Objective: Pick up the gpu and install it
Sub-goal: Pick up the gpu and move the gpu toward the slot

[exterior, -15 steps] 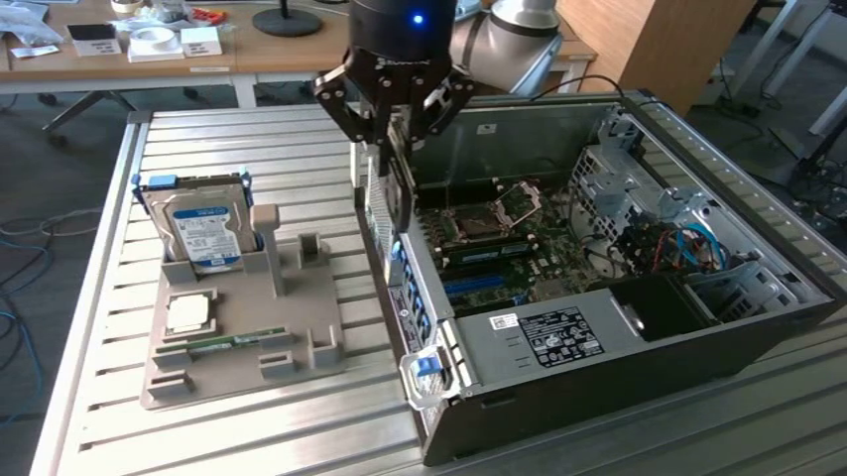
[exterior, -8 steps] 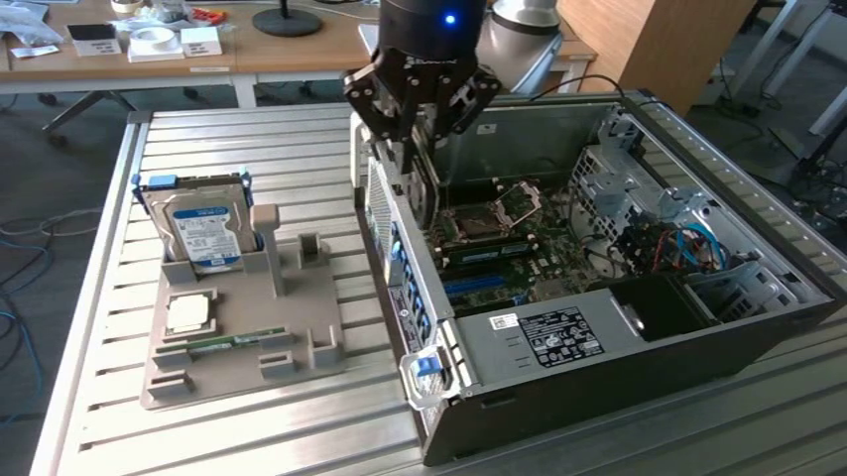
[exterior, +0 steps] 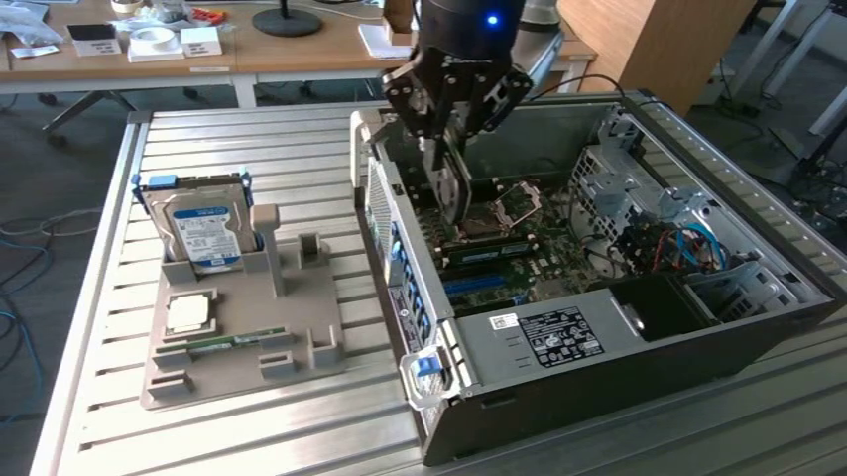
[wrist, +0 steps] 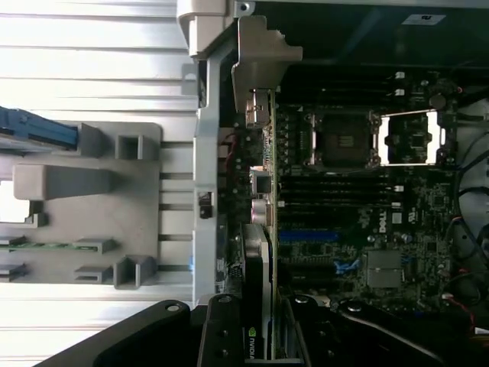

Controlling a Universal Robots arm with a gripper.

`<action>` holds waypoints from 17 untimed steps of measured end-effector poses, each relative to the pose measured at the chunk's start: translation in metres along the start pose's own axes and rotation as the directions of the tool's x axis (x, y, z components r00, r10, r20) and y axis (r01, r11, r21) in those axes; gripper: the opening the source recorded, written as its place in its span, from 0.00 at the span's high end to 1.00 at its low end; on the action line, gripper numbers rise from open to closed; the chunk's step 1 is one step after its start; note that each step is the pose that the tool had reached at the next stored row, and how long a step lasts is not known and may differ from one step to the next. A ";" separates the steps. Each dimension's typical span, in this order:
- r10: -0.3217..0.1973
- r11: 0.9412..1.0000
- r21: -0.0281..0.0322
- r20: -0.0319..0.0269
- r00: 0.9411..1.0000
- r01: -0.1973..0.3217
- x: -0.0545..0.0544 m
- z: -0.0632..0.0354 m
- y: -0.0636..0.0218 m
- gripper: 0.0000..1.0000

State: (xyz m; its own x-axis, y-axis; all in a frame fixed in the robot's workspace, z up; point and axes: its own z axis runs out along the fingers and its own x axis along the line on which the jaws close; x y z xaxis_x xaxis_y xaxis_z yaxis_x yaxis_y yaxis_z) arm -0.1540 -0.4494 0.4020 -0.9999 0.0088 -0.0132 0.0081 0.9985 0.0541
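End effector [exterior: 445,147] grips gpu [exterior: 454,193] — upright inside open computer case [exterior: 741,332].

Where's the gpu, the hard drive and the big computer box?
gpu [wrist: 254,264], wrist view, on its black cooler.
hard drive [exterior: 205,236], exterior view, on its blue-white label.
computer case [exterior: 636,387], exterior view, on its black outer wall.

place: robotics lab | cues: slatted metal bench [exterior: 238,139], wooden desks [exterior: 265,57]
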 end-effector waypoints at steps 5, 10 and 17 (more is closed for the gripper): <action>0.000 1.000 -0.001 0.000 1.000 0.000 -0.021 0.0003 0.0002 0.73; 0.000 1.000 -0.001 0.000 1.000 0.000 -0.042 0.0006 0.0004 0.73; 0.000 1.000 -0.001 0.000 1.000 0.000 -0.072 0.0010 0.0006 0.73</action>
State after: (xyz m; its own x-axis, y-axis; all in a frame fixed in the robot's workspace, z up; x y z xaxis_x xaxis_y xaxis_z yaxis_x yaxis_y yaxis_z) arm -0.0822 -0.4494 0.4020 -0.9999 0.0089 -0.0132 0.0082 0.9985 0.0548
